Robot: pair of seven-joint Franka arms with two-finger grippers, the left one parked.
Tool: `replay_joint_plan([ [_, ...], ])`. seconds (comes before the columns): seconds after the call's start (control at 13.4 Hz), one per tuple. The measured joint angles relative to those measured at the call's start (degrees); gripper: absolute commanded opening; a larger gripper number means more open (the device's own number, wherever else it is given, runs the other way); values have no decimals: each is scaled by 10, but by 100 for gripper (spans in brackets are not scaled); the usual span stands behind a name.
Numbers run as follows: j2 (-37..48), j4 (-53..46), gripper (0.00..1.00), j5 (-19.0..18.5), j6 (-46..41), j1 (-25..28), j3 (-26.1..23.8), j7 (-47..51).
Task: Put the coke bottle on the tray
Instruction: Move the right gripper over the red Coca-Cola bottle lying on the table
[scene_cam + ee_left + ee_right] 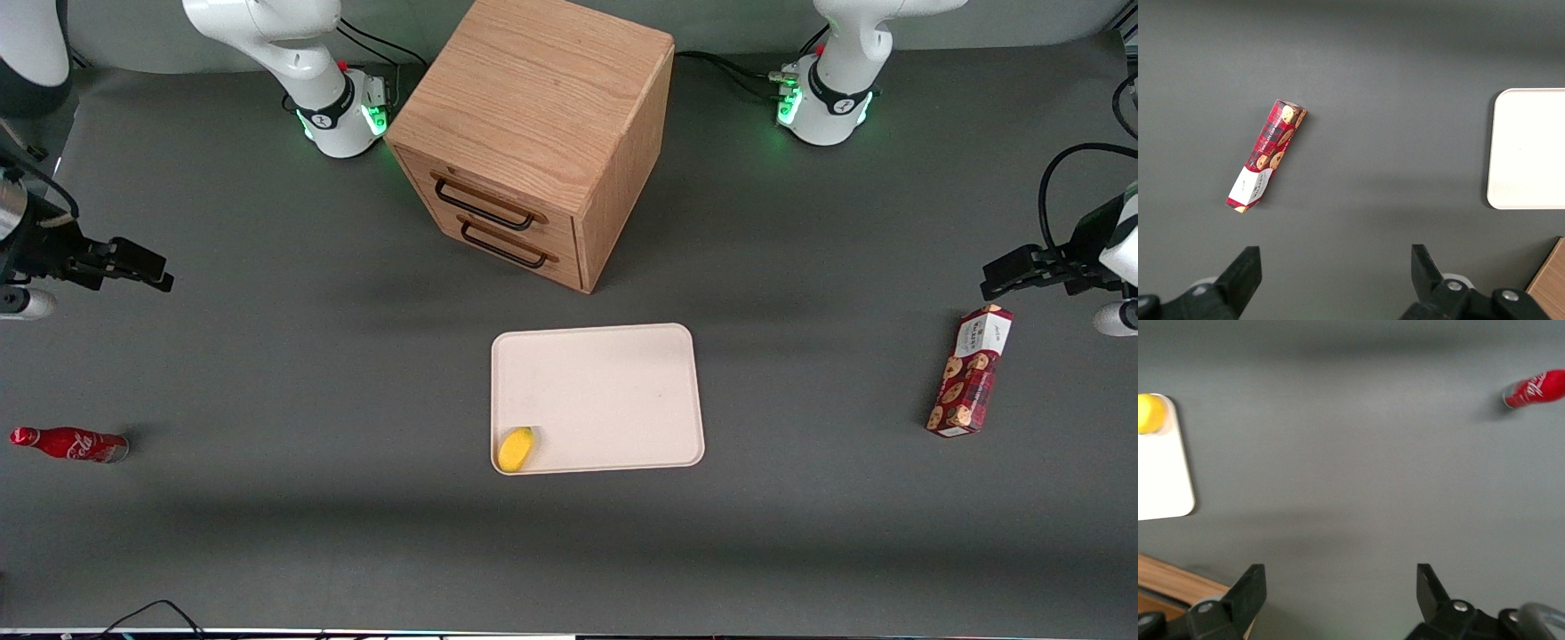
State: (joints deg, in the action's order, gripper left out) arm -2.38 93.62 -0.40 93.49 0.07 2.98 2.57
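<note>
A dark grey matte surface (284, 551) carries all items under observation. At its working-arm end lies the small slim red coke bottle with white script logo (69, 444). Whether it stands or lies on its side cannot be told for certain; in the front view its length shows along the surface's length, red cap toward the outer edge and base toward the middle.

The right arm's black two-finger pincer (151, 272) hangs above the surface at the same end, empty, fingers spread wide with nothing between them, as the right wrist view confirms (1341, 593). The bottle sits nearer to the front camera than the pincer and somewhat further toward the surface's outer edge; the two are well apart, with no contact.

The flat cream-white rectangular tray with rounded corners and low rim (622, 356) rests near the middle of the surface, in front of the light wooden two-drawer cabinet with dark handles (533, 133). A small round yellow object (516, 448) occupies the tray's corner nearest the camera on the working arm's side. A red box printed with biscuit pictures (969, 372) lies toward the parked arm's end.

Assessment: the task is not begun. The coming move appears to require travel toward the camera and outward, with the fingers set across the bottle's slim body.
</note>
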Motion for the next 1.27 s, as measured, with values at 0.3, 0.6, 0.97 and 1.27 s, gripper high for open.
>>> replay_joint_plan([
  [0.3, -84, -37, 100, -45, 19, -32, 37, -8],
  [0.6, -227, -191, 100, -49, 26, -100, 38, -46],
  [0.97, -400, -331, 100, -50, 116, -183, 40, -73],
  [1.27, -457, -348, 100, -33, 174, -225, 36, -106],
])
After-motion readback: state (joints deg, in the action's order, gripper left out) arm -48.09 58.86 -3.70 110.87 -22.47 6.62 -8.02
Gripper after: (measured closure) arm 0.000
